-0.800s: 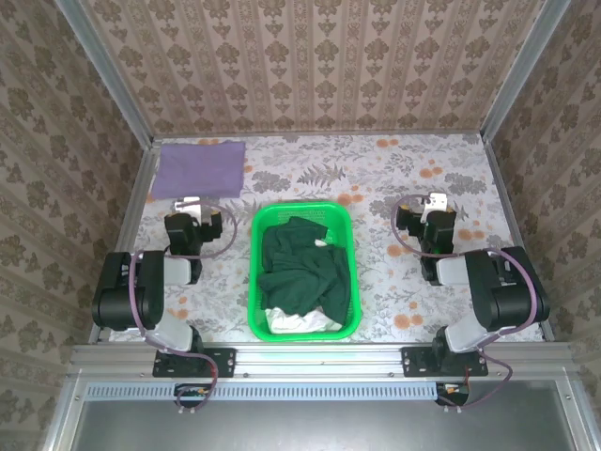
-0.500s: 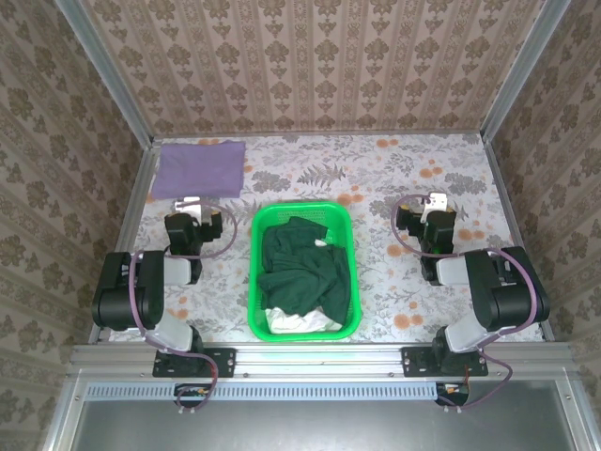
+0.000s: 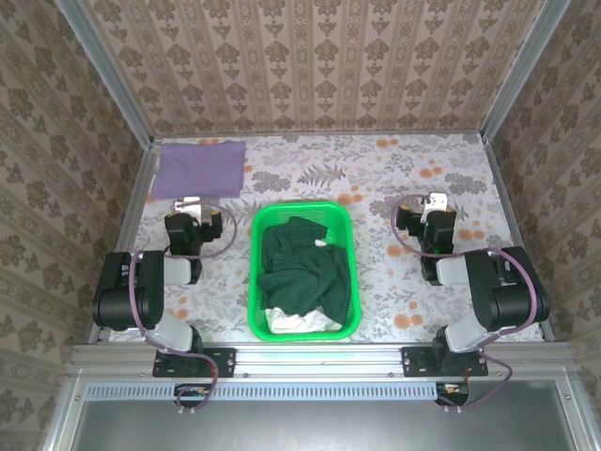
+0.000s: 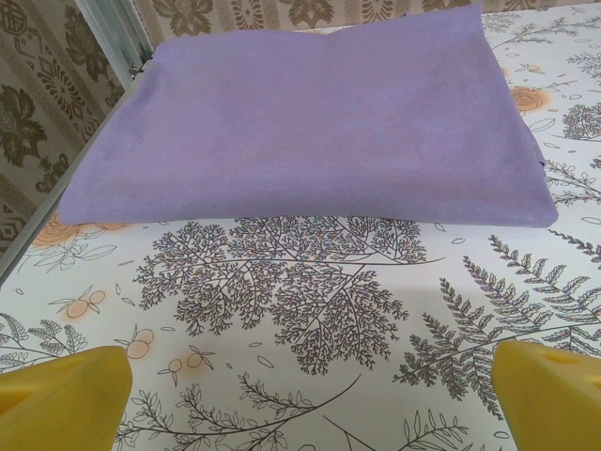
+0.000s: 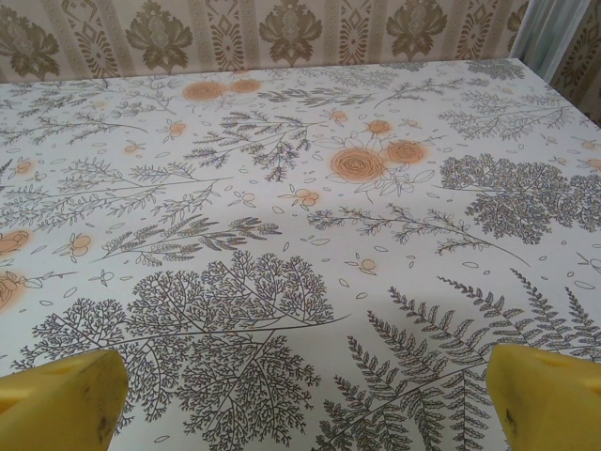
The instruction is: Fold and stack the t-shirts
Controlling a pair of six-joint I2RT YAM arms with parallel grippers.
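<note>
A folded lilac t-shirt (image 3: 198,168) lies flat at the table's far left corner; the left wrist view has this lilac t-shirt (image 4: 310,117) just ahead of the fingers. A dark green t-shirt (image 3: 302,268) sits crumpled in the bright green basket (image 3: 254,246) at the table's middle front, with white cloth (image 3: 299,322) under it. My left gripper (image 3: 188,203) rests open near the left base, its yellow fingertips (image 4: 61,390) far apart over bare tablecloth. My right gripper (image 3: 437,200) is open too, its fingertips (image 5: 549,390) wide with nothing between them.
Patterned walls and metal frame posts (image 3: 143,178) close in the table on three sides. The floral tablecloth (image 3: 376,169) lies bare across the back and right.
</note>
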